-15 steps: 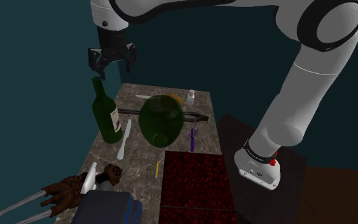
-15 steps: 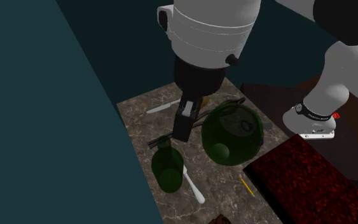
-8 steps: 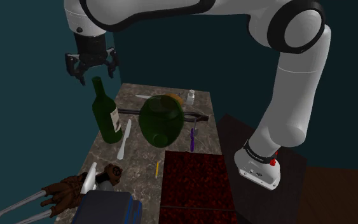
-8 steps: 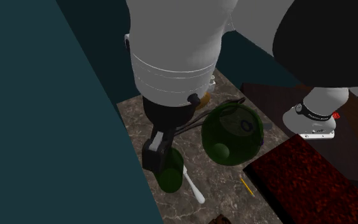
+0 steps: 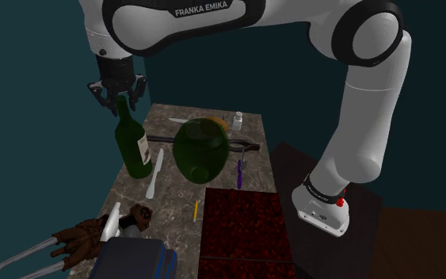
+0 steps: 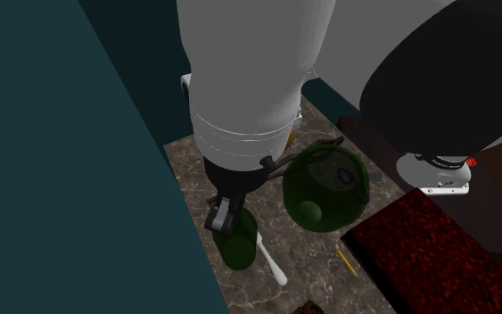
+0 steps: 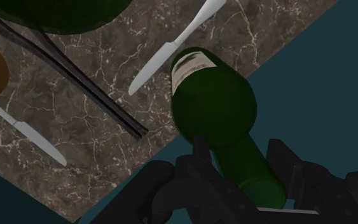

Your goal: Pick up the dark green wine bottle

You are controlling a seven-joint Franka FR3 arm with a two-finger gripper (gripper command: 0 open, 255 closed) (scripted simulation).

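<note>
The dark green wine bottle with a pale label stands upright near the marble table's edge on the shoulder view's left. My black gripper hangs straight down over it, its fingers on either side of the neck just below the mouth. From the wrist camera the bottle is seen from above, its neck running between the two fingers, which stand apart around it: the gripper is open. In the second exterior view the body of the bottle shows and the gripper sits on its top.
A big round green glass vessel lies just beside the bottle. A white knife, a long black rod, a yellow pencil and a small white jar lie around. A brown teddy sits in front; a teal wall is close behind.
The gripper moved to the shoulder view's left, then came down over the bottle's neck but has not yet closed on it. The bottle has not moved.
</note>
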